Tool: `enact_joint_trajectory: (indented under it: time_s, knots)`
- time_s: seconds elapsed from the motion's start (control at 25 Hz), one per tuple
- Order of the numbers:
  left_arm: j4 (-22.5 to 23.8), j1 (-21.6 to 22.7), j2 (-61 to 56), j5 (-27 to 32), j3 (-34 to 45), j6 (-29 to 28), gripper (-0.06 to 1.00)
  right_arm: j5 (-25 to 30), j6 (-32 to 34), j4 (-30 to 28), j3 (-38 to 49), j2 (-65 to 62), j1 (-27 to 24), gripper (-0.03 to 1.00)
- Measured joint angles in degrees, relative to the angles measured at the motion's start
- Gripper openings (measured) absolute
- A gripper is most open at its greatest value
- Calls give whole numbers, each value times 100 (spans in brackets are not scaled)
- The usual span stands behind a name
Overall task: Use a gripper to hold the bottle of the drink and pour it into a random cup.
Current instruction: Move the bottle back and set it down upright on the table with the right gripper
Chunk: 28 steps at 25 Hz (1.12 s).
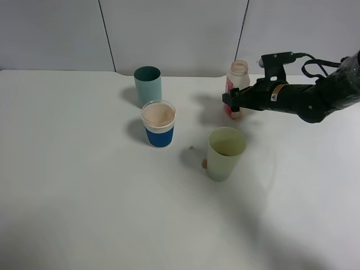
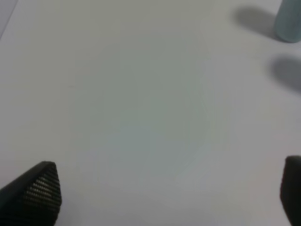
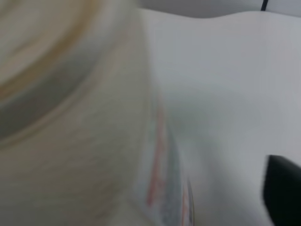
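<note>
The bottle, whitish with a pink label, stands upright at the back right of the table. My right gripper is at its lower half. In the right wrist view the bottle fills the left half of the picture. One black finger stands apart from it with table showing between, so the jaws are open. A little brown drink shows at the bottle's base. The pale yellow-green cup stands in front of the bottle. I cannot tell what is inside it. My left gripper is open over bare table and is out of the exterior view.
A teal cup stands at the back, also in the left wrist view. A blue-sleeved clear cup holds brown liquid. Two small brown drops lie left of the yellow-green cup. The table's back edge meets a grey wall.
</note>
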Motion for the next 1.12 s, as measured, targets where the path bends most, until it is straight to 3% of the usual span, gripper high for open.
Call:
enact_joint_trajectory:
  time_s: [0.2, 0.88, 1.12]
  knots:
    - [0, 0, 0, 0, 0, 0, 93, 50, 0, 81, 0, 0, 0, 99]
    - [0, 0, 0, 0, 0, 0, 93, 229, 5, 86, 0, -14, 18, 99]
    - [0, 0, 0, 0, 0, 0, 93, 653, 0, 86, 5, -494, 18, 99]
